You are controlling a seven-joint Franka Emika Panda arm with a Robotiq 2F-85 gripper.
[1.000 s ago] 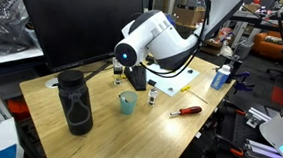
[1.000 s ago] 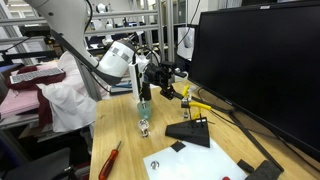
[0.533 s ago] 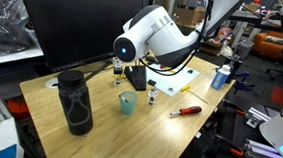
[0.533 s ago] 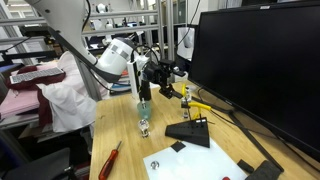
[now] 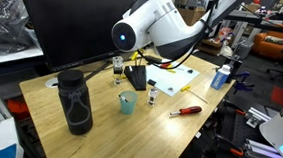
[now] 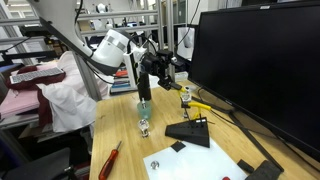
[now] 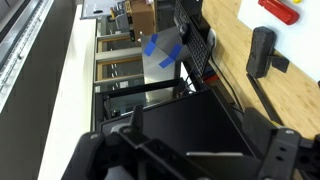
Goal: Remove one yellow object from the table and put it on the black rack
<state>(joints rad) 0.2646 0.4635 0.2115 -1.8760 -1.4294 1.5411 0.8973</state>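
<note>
You hover above the black rack [image 5: 135, 77], fingers open and no yellow object in them.

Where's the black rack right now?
In an exterior view the black rack stands on the table just under the raised gripper, behind the teal cup.

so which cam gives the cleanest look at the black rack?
An exterior view: the black rack stands unblocked on the table, beside the teal cup. In the exterior view beside the monitor, it's also clearly visible on the table. The wrist view doesn't clearly show it.
</note>
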